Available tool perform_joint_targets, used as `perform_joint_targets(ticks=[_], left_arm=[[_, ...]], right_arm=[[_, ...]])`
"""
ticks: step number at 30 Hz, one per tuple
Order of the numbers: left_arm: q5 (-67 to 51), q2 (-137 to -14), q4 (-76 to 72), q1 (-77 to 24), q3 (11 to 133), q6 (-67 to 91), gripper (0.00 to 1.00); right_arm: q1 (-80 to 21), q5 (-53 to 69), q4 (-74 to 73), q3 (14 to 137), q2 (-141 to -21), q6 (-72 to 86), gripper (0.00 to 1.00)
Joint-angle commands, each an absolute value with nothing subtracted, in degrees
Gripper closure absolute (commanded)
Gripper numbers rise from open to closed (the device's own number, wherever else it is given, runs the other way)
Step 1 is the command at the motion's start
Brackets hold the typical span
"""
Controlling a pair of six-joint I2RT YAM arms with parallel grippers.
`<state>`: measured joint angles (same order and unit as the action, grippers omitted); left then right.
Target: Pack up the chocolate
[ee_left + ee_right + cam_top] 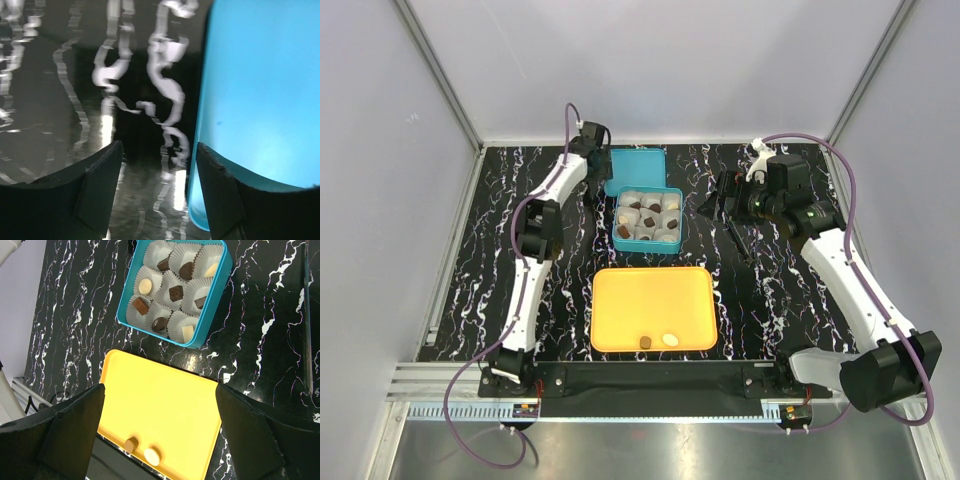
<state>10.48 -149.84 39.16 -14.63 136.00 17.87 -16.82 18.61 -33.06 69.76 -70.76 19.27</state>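
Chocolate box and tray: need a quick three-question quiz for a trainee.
1. True or false: every paper cup in the teal box holds a chocolate.
2. How many chocolates lie on the orange tray?
3. Where is the teal lid? A) on the table, beyond the box B) on the tray C) closed on the box

Key: 1 true; 2 two; 3 A.

**Glossy desk (770,300), smooth plastic**

The desk is glossy black, white-veined like marble. Blue box (648,246), blue lid (260,90) and orange tray (160,400) look like smooth plastic. The cups (192,287) are pleated white paper. The left end effector (159,150) has matt black fingers (97,190).
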Motion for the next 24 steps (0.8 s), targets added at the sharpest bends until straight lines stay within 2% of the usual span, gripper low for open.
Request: perform_joint_targets(ticks=[1, 7, 11, 17, 18, 21, 22, 24], left_arm=[[14.1, -146.3, 40.9, -11.6, 131.9, 19.3, 0.35], [14.0, -142.8, 41.5, -9.2, 127.6, 21.8, 0.42], [17.0, -140.5, 44.0, -8.4, 125.6, 22.4, 0.52], [17.4, -132.8, 42.4, -7.4, 114.6, 24.0, 0.67], [15.5, -131.8, 41.9, -7.1, 113.2, 23.9, 0.74], [13.8, -131.7, 44.2, -6.9, 113.5, 23.8, 0.87], [13.5, -131.5, 44.7, -6.9, 113.8, 23.8, 0.94], [13.0, -130.8, 45.7, -6.8, 113.5, 23.9, 1.00]], right_arm=[[-17.6, 18.3, -33.2, 72.2, -69.5, 18.5, 0.01], [-17.8, 17.1, -33.4, 71.7, -69.3, 18.2, 0.00], [-17.8, 16.1, -33.7, 71.4, -68.8, 18.1, 0.00], [-17.9, 14.9, -34.9, 71.5, -68.6, 18.1, 0.00], [-17.9, 14.7, -35.2, 71.5, -68.6, 18.1, 0.00], [-18.0, 14.1, -36.3, 71.4, -68.6, 18.2, 0.00], [-18.1, 13.9, -36.5, 71.5, -68.5, 18.4, 0.00], [-18.3, 13.4, -36.4, 71.3, -68.1, 18.5, 0.01]])
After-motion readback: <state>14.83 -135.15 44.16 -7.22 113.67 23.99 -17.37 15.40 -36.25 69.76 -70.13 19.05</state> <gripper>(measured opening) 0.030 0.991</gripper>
